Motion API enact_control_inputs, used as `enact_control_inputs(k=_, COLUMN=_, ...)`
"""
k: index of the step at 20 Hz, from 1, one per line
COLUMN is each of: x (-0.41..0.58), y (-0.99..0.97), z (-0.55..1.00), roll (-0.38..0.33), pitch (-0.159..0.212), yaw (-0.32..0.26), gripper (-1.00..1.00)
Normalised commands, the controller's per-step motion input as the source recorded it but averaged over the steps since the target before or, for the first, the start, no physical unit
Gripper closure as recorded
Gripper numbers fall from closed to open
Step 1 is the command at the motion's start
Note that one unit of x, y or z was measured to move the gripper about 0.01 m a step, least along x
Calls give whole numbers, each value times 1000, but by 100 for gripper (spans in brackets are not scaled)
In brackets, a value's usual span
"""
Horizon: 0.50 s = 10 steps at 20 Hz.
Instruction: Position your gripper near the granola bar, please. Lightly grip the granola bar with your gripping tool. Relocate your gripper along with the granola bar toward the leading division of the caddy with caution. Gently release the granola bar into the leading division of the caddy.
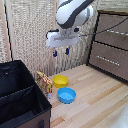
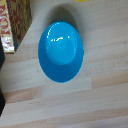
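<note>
My gripper (image 1: 61,51) hangs high above the wooden table, open, with nothing between its two dark-blue fingers. The granola bar (image 1: 44,81) is a yellow-orange carton leaning against the caddy's (image 1: 7,68) side wall, well below the gripper and slightly toward the exterior view's left. In the wrist view a strip of the granola bar (image 2: 14,24) shows at the frame's edge; my fingers are out of that picture. The caddy is a large black bin split in two. Its leading division (image 1: 21,107) is the nearer compartment, with a brownish outer wall, and looks empty.
A yellow bowl (image 1: 60,80) and a blue bowl (image 1: 66,94) sit on the table beside the granola bar; the blue bowl (image 2: 60,52) shows in the wrist view. A dark wooden dresser (image 1: 111,47) stands at the exterior view's right. A wicker screen is behind.
</note>
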Motion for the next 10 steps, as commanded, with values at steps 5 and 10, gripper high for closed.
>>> enact_control_inputs(k=5, x=232, y=761, z=-105, roll=-61, pitch=6, yaw=-88, gripper=-100)
enact_control_inputs(k=10, x=213, y=750, z=-141, roll=-53, pitch=-21, yaw=-102, gripper=-100)
